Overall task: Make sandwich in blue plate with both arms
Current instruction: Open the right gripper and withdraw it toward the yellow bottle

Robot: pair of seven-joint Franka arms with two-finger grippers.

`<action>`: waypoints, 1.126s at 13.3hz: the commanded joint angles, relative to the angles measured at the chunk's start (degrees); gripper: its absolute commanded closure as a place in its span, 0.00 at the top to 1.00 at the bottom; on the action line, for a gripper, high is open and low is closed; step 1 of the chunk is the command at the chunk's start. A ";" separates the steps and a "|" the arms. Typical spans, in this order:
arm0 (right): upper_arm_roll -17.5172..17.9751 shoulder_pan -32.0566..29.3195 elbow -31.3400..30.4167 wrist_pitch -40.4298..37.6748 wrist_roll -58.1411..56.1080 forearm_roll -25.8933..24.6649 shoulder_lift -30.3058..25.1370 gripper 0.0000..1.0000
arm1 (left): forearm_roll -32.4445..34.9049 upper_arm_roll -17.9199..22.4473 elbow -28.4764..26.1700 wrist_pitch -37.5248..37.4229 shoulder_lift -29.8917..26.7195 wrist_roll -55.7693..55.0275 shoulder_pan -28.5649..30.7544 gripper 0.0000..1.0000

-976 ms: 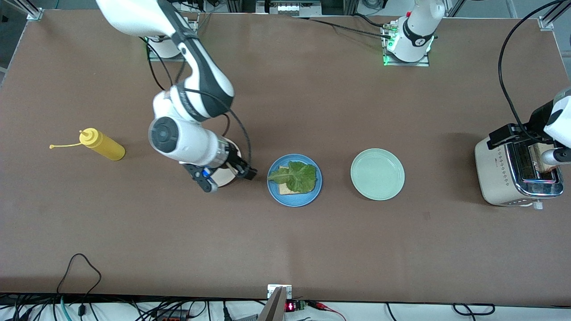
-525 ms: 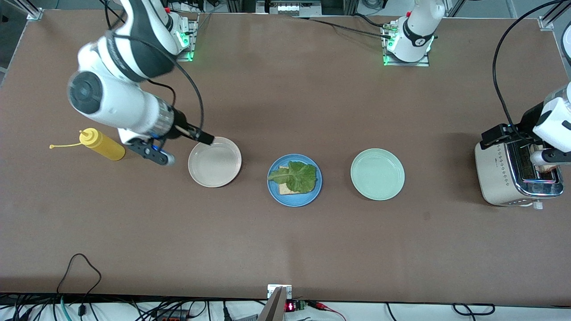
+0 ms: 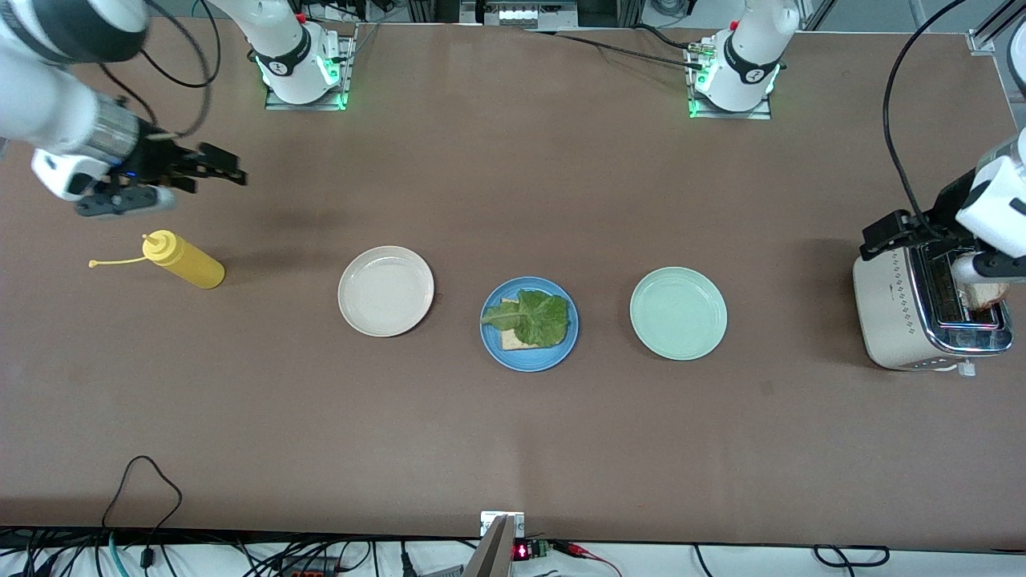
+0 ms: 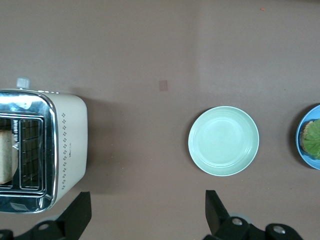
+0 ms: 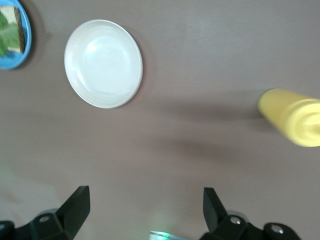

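Note:
The blue plate point(image 3: 533, 362) sits mid-table with one bread slice point(image 3: 513, 341) on it and a green lettuce leaf point(image 3: 533, 318) on top. A second bread slice point(image 3: 984, 295) stands in a slot of the toaster point(image 3: 898, 312); it also shows in the left wrist view point(image 4: 5, 157). My left gripper point(image 3: 922, 239) is open and empty, up over the toaster point(image 4: 65, 145). My right gripper point(image 3: 232, 167) is open and empty, over the table near the mustard bottle point(image 3: 184, 260). The blue plate's edge shows in both wrist views point(image 4: 301, 145) point(image 5: 26, 40).
A cream-white plate point(image 3: 385, 290) lies beside the blue plate toward the right arm's end, and a mint-green plate point(image 3: 678, 313) lies toward the left arm's end. Both show in the wrist views point(image 5: 103, 63) point(image 4: 223, 141). The yellow bottle point(image 5: 292, 116) lies on its side.
The right arm has swung up and away from the cream plate toward its end of the table, its gripper empty. The left gripper has shifted slightly over the toaster.

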 commanded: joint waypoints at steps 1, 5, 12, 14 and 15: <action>-3.60 -4.31 -2.09 1.79 -18.62 -1.74 -0.08 1.00 | -0.57 -0.20 -2.37 -1.00 -3.01 -0.02 0.63 1.00; -8.62 -9.59 -2.54 9.61 -48.77 -1.66 3.43 1.00 | -0.49 -0.20 -2.46 -2.24 -3.19 0.85 0.45 1.00; -14.34 -17.75 -0.87 13.68 -96.95 20.19 14.14 1.00 | -0.40 -0.20 -2.37 -2.85 -3.19 0.94 0.45 1.00; -14.34 -19.78 -0.87 12.80 -106.45 25.74 17.05 1.00 | -0.40 -0.20 -2.37 -2.85 -3.19 1.03 0.54 1.00; -14.34 -20.66 -0.52 11.40 -108.67 26.89 18.54 1.00 | -0.40 -0.20 -2.37 -2.85 -3.19 1.03 0.54 1.00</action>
